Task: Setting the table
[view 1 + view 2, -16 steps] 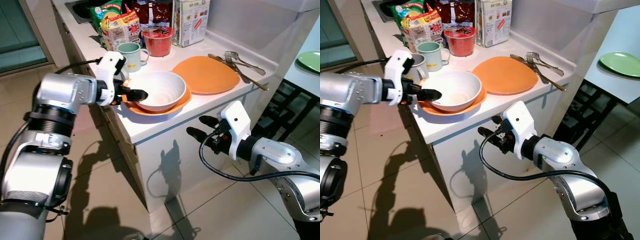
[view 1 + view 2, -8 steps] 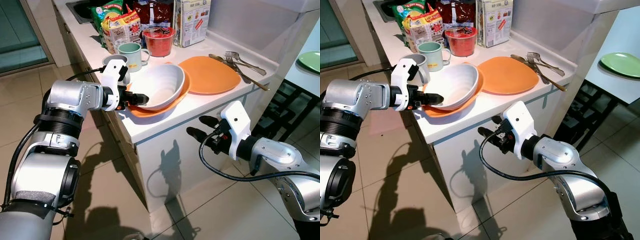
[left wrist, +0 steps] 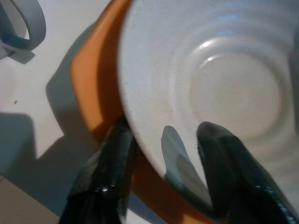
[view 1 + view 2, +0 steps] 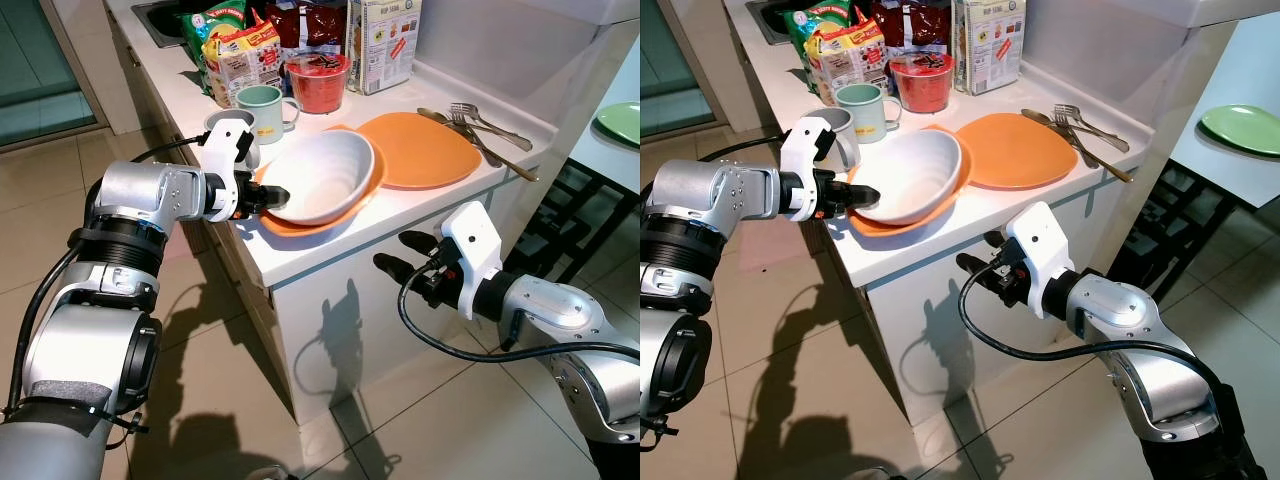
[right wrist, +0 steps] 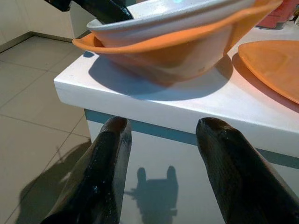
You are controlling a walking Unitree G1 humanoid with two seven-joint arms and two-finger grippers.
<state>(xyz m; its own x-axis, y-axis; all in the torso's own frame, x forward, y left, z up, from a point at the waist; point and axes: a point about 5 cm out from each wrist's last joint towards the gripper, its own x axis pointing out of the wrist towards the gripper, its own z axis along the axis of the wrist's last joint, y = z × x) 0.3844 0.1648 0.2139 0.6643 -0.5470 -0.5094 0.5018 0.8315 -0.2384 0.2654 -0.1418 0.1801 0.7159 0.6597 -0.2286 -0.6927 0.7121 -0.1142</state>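
Two bowls nested at the worktop (image 4: 330, 245) edge: white bowl (image 4: 325, 180) tipped inside an orange bowl (image 4: 290, 222), far right rim lifted. Left end effector (image 4: 272, 196) open around the white bowl's near rim, one finger (image 3: 219, 177) inside, the other (image 3: 105, 177) outside against the orange bowl. Right end effector (image 4: 398, 254) below the worktop edge in front of the cabinet, fingers (image 5: 107, 182) spread apart, holding nothing. Just beyond the bowls, an orange plate (image 4: 420, 148), overlapped slightly by the orange bowl's far rim. Forks (image 4: 480, 120) lying past the plate (how many, hard to tell). Behind: green mug (image 4: 262, 108), grey mug (image 4: 225, 125), red cup (image 4: 318, 80), snack packets (image 4: 235, 50) and a carton (image 4: 385, 40). Green plate (image 4: 622, 122) on a separate table at far right.
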